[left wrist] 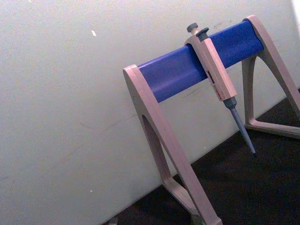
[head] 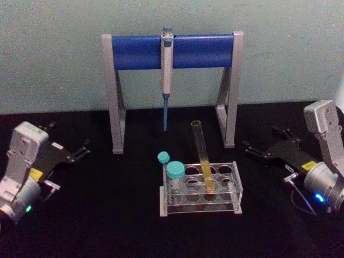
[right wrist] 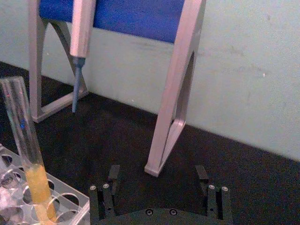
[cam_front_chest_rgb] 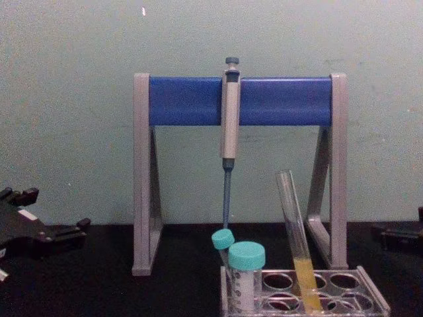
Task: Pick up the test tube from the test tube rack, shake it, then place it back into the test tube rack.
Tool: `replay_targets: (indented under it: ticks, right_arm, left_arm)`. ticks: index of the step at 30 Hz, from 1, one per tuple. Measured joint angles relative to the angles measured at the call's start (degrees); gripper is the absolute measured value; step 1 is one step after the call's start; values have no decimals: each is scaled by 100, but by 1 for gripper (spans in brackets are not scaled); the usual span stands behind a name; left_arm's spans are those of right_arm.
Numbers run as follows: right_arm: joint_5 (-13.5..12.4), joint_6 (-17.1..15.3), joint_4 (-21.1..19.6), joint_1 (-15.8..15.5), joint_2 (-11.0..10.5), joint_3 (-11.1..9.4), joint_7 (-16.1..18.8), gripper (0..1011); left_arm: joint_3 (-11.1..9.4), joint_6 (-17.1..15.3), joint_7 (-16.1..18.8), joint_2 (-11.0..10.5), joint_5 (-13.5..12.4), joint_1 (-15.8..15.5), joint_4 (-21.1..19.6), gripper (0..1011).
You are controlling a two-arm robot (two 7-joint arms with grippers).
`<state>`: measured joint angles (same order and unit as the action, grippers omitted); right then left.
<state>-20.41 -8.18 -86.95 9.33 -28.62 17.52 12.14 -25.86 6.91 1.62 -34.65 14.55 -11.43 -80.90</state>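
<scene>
The long thin clear glass test tube (head: 203, 156), uncapped and with yellow-orange liquid in its lower part, stands tilted in a hole of the low clear plastic test tube rack (head: 201, 201) on the black table (head: 107, 215). In the rack's left end sit a wide teal-capped tube (head: 176, 177) and, just behind it, a thin teal-capped tube (head: 164, 159). Behind the rack stands the tall grey-and-blue pipette stand (head: 172, 51) with a grey pipette (head: 166, 75) hanging from its bar. The left gripper (head: 80, 152) rests at the table's left, fingers apart, holding nothing. The right gripper (head: 257, 151) rests at the right – well apart from the rack – its fingers (right wrist: 114, 174) spread wide and empty
</scene>
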Motion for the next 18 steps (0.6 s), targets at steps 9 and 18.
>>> replay_targets:
  ticks: [9, 18]
  right_arm:
    - [-3, -26, 86, 7, 69, -52, 16, 1000]
    - [-3, -22, 71, 12, 56, -39, 19, 1000]
  left_arm:
    - [0, 0, 0, 0, 0, 0, 0, 1001]
    - [0, 0, 0, 0, 0, 0, 0, 1001]
